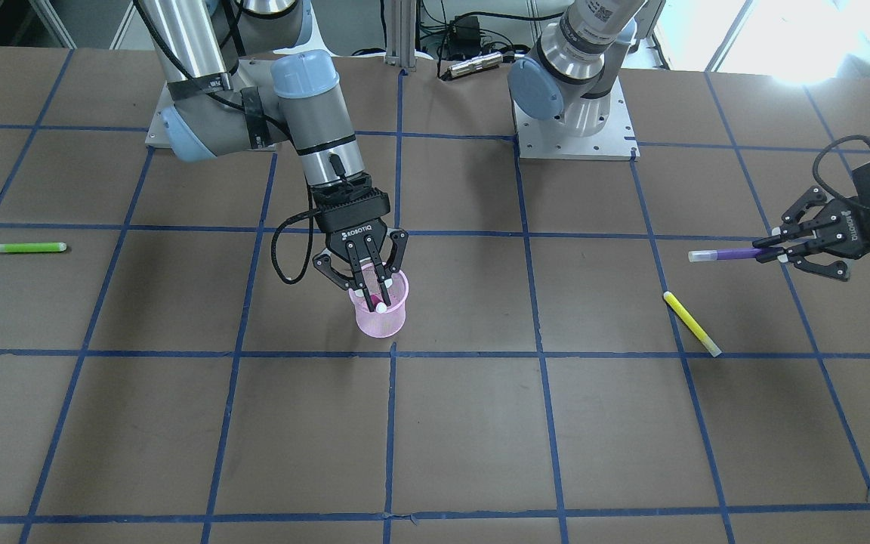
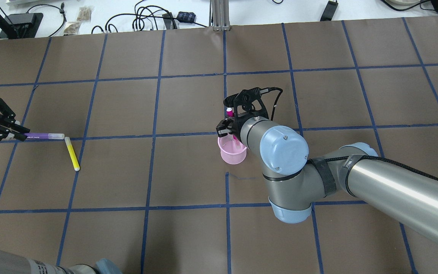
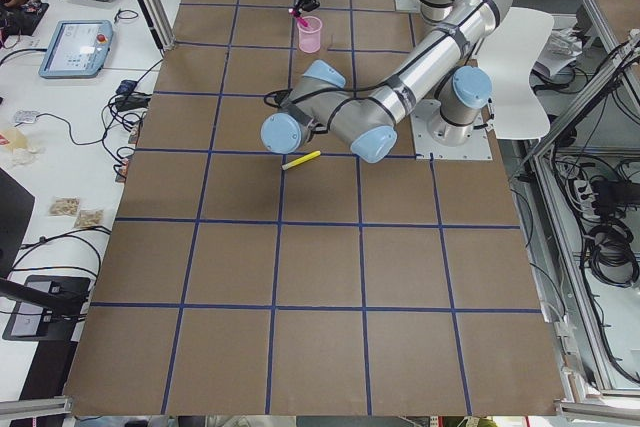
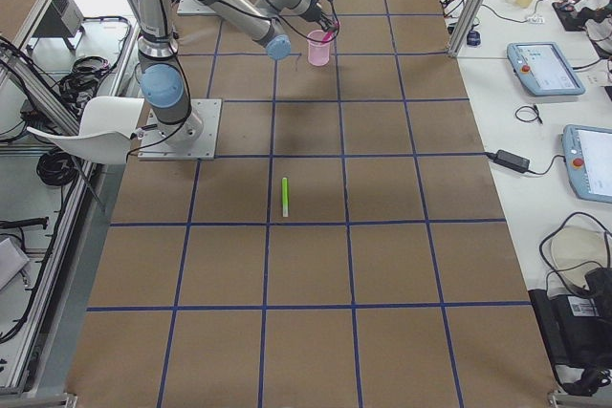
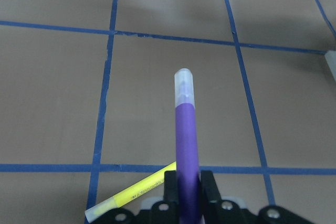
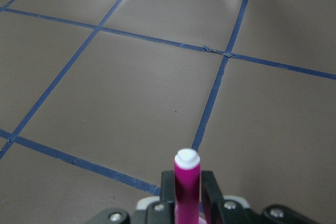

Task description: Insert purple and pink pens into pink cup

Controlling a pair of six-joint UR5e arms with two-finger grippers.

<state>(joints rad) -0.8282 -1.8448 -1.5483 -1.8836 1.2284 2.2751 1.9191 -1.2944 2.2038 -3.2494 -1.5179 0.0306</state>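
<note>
The pink mesh cup (image 1: 382, 317) stands upright near the table's middle; it also shows in the overhead view (image 2: 233, 153). My right gripper (image 1: 374, 291) is starting to open on the pink pen (image 1: 377, 295) and holds it tilted over the cup, its white tip at the cup's mouth. The right wrist view shows that pen (image 6: 187, 182) between the fingers. My left gripper (image 2: 15, 134) is far off at the table's side. It is shut on the purple pen (image 2: 44, 135), held level well above the table, clear cap outward. The purple pen also shows in the left wrist view (image 5: 186, 135).
A yellow pen (image 2: 72, 153) lies on the table below the purple pen's cap end. A green pen (image 1: 25, 247) lies alone near the table's opposite side. Blue tape lines grid the brown table. Both arm bases stand on metal plates (image 1: 575, 143).
</note>
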